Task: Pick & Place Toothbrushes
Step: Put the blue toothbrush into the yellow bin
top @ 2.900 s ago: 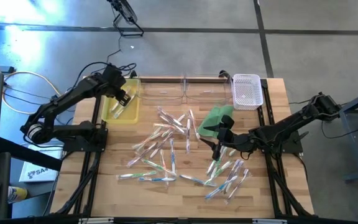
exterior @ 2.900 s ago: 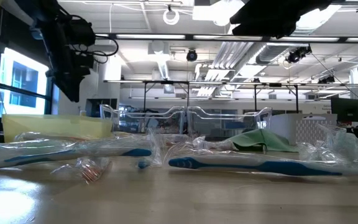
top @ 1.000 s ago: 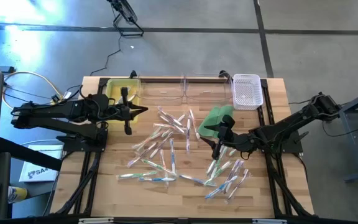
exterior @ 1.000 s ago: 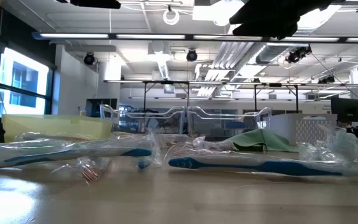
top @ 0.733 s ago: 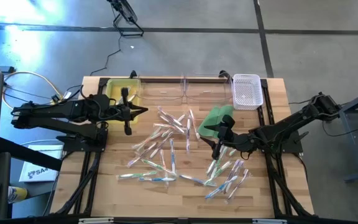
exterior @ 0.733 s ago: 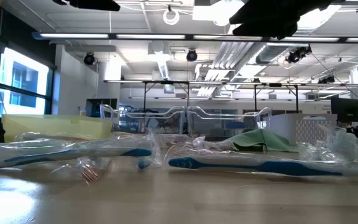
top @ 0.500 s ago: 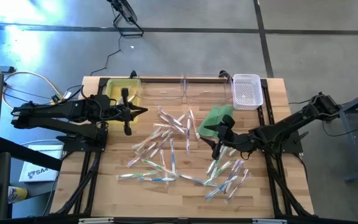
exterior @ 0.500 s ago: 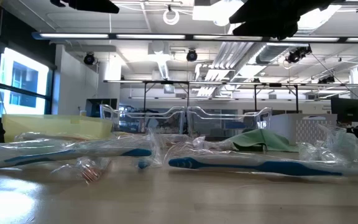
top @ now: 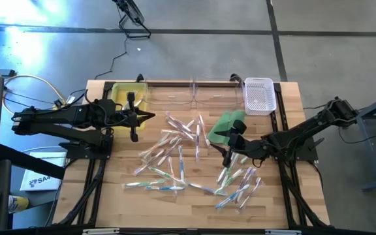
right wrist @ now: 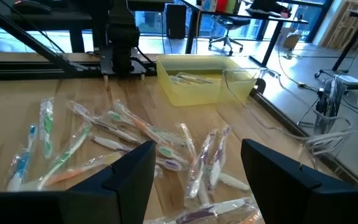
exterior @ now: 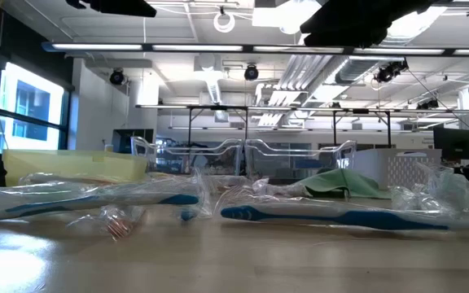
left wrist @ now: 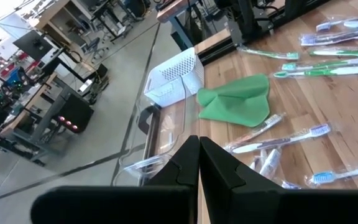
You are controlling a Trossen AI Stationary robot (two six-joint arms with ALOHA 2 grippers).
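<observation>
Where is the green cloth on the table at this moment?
In the high view, the green cloth lies right of centre, below the clear bins, beside the white basket.

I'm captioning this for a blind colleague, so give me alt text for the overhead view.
Wrapped toothbrushes lie scattered across a wooden table, the right hand open above them beside a green cloth. The left hand hangs shut near a yellow bin.

Yellow bin (right wrist: 197, 78) contents — indistinct

Glossy-wrapped toothbrushes (top: 175, 147), green cloth (top: 224, 125), wooden table (top: 109, 196)
</observation>
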